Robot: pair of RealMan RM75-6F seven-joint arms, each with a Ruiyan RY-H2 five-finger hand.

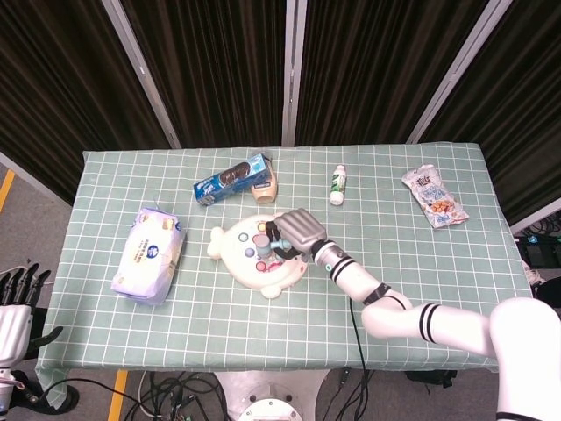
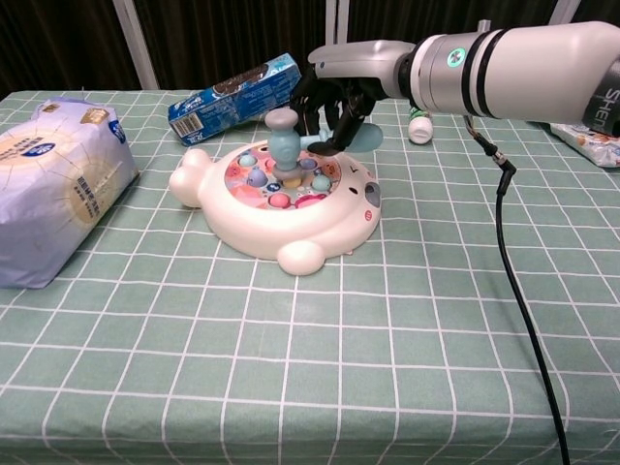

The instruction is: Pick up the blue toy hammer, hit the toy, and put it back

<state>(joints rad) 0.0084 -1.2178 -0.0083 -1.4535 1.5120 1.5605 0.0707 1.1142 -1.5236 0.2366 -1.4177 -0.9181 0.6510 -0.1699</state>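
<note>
A: Where is your right hand (image 2: 334,102)?

B: Over the far side of the whack-a-mole toy (image 2: 281,203), fingers (image 2: 341,118) curled around the handle of the blue toy hammer (image 2: 284,145). Hammer head points down and sits on the coloured pegs (image 2: 291,181) near the middle of the toy.

A: And the toy itself?

B: White, bear-shaped, flat on the green checked tablecloth (image 2: 407,320), mid-table.

A: Your left hand (image 1: 16,303)?

B: Off the table's near-left corner in the head view, fingers spread, holding nothing.

A: Surroundings?

B: Blue cookie box (image 2: 232,97) just beyond the toy, purple wipes pack (image 2: 53,194) at left, small white bottle (image 1: 337,185) far right of the toy, snack bag (image 1: 434,196) far right, well apart.
</note>
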